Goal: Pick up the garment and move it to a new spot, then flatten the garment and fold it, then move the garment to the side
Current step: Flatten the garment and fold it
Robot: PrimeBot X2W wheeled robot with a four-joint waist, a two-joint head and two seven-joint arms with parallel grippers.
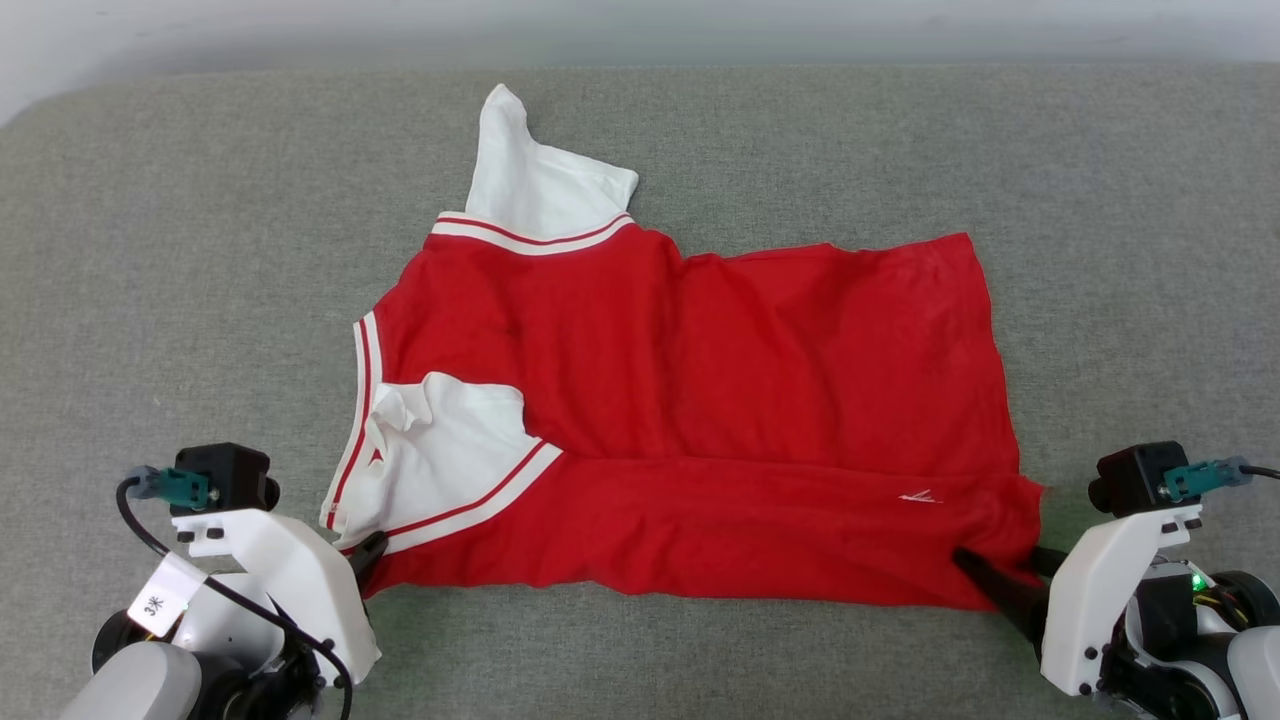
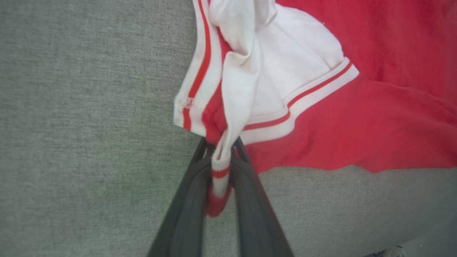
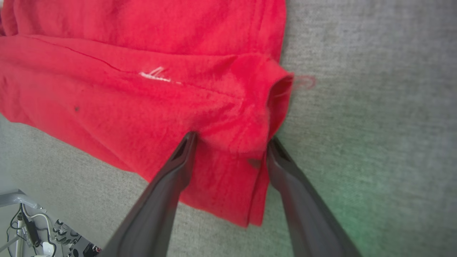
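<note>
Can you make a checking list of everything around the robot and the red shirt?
Surface: grey cloth top, flat.
Job's things: red shirt spread out, near edge folded over; one white sleeve points away, the other lies folded onto the body.
Clutter: nothing seen.
Grippers: left gripper shut on the shirt's striped trim; right gripper open, a finger on either side of the hem corner.
Cables: black cable looping by the left wrist; wires below the surface's edge.
Surroundings: pale strip beyond the far edge.

The garment (image 3: 142,107) runs off the right wrist view's top and left edges — its white mark (image 3: 156,75) is too small to read. Below, the corner clutter (image 3: 32,228) is blurred.
</note>
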